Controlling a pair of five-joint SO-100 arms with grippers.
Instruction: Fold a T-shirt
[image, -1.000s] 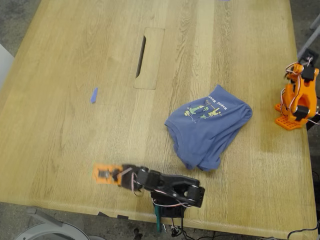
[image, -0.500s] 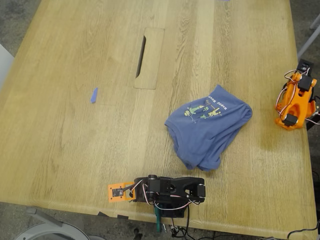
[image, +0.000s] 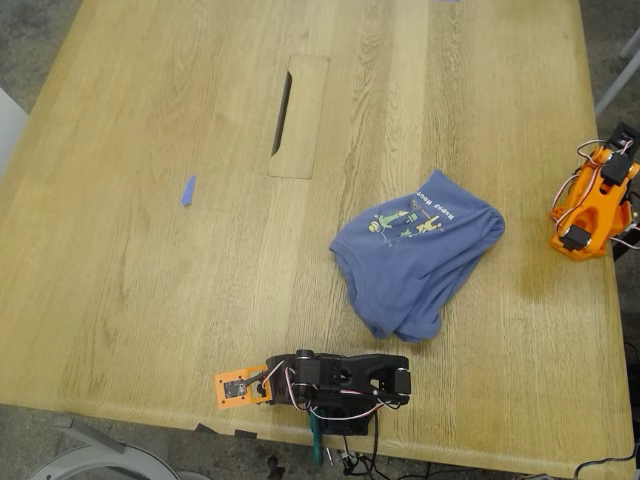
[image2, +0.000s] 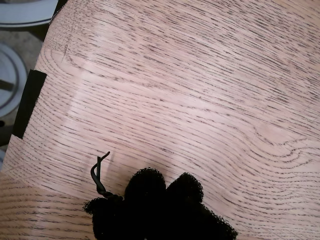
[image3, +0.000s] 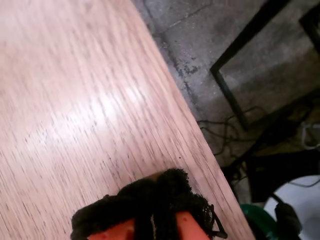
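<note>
Exterior view, nearest edge first: a black arm (image: 340, 380) lies folded flat on the surface (image: 150, 250). My first gripper (image2: 162, 187) and second gripper (image3: 160, 187) both have fingers pressed together over bare wood. Further back, the T-shirt (image: 415, 255) sits crumpled, well clear of both.

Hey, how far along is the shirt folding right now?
Done: little that shows. The T-shirt lies in a rumpled, uneven bunch on the table, print up. In hand: nothing. My first gripper and my second gripper are both over bare wood, jaws together, holding no cloth. Left: probably spreading it flat and making the folds.
</note>
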